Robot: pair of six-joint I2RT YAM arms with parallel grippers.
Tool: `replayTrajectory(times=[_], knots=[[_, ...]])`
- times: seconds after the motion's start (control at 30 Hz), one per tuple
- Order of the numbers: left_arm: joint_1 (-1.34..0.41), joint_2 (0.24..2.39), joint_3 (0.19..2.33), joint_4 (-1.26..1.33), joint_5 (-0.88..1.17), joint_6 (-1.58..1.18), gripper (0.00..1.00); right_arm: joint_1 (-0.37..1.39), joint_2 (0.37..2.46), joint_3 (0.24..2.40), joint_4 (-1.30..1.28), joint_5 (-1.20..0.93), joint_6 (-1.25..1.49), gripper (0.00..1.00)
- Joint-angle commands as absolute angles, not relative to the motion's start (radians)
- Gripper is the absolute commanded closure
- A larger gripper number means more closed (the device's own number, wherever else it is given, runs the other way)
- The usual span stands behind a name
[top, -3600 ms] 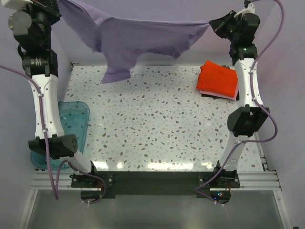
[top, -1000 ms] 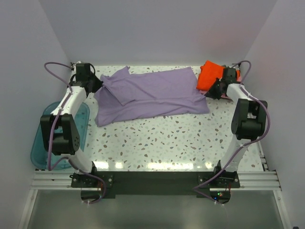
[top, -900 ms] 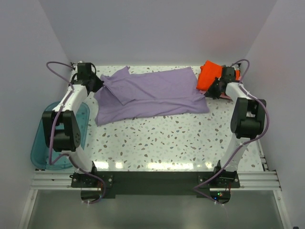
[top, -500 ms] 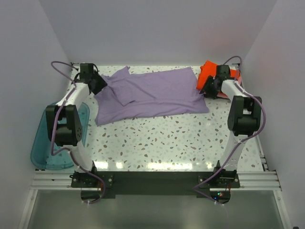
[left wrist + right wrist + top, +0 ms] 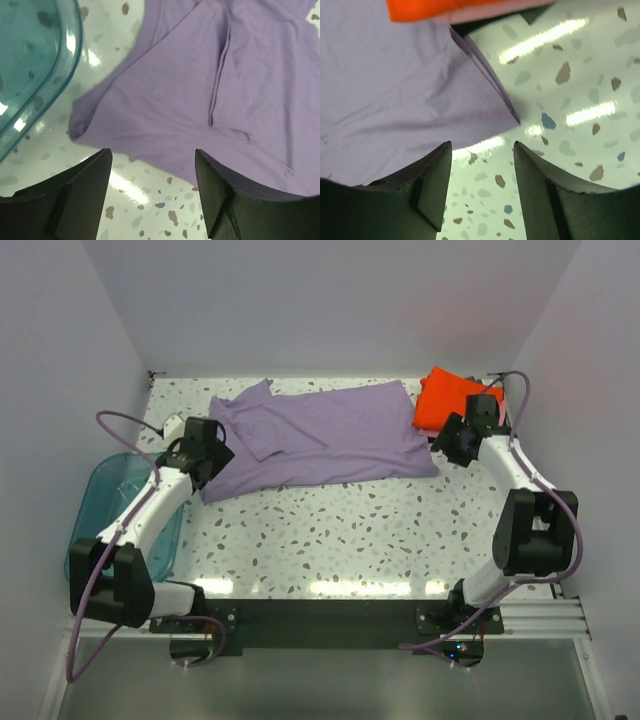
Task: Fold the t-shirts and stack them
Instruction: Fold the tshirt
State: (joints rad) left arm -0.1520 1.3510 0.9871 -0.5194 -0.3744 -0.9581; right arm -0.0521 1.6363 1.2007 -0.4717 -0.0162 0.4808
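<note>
Where the lavender t-shirt [image 5: 320, 440] is lying: it is stretching flat across the far half of the bench [image 5: 350, 530], long side running left to right.
Far edge: it is running close along the back wall [image 5: 320, 310], with one sleeve poking out at the far-left corner.
Folded flap: a sleeve panel is lying doubled over the shirt's left part.
Near hem: it is slanting a little, sitting nearer the arm bases on the left than on the right.
Left gripper [image 5: 152, 157]: its fingers are standing spread wide and holding nothing, hovering over the shirt's near-left corner, where the hem is crossing the gap.
Right gripper [image 5: 481, 147]: its fingers are standing parted and gripping nothing, hanging just short of the shirt's pointed near-right corner.
Teal tub [image 5: 120, 510]: it is sitting at the left bench edge, with a strip of speckled bench showing between its rim and the shirt.
Orange-red t-shirt [image 5: 450, 400]: it is lying folded at the far-right corner, topping a thin pink one [image 5: 485, 12] and a dark one [image 5: 535, 12].
Right edge: the lavender cloth is running up against that stack; I cannot tell whether it is going under.
Open room: speckled bench is showing from the near hem down to the arm bases, between both arms.
</note>
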Motion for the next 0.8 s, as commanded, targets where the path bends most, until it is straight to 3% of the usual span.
replayTrajectory(times=[0.0, 0.77], knots=[[-0.186, 1.289, 0.873, -0.545, -0.502, -1.095, 0.29, -0.046, 1.592, 1.086, -0.396, 0.002, 0.511, 0.44], [-0.187, 1.506, 0.877, -0.505, -0.561, -1.190, 0.49, -0.038, 1.723, 1.039, -0.270, -0.046, 0.604, 0.44]])
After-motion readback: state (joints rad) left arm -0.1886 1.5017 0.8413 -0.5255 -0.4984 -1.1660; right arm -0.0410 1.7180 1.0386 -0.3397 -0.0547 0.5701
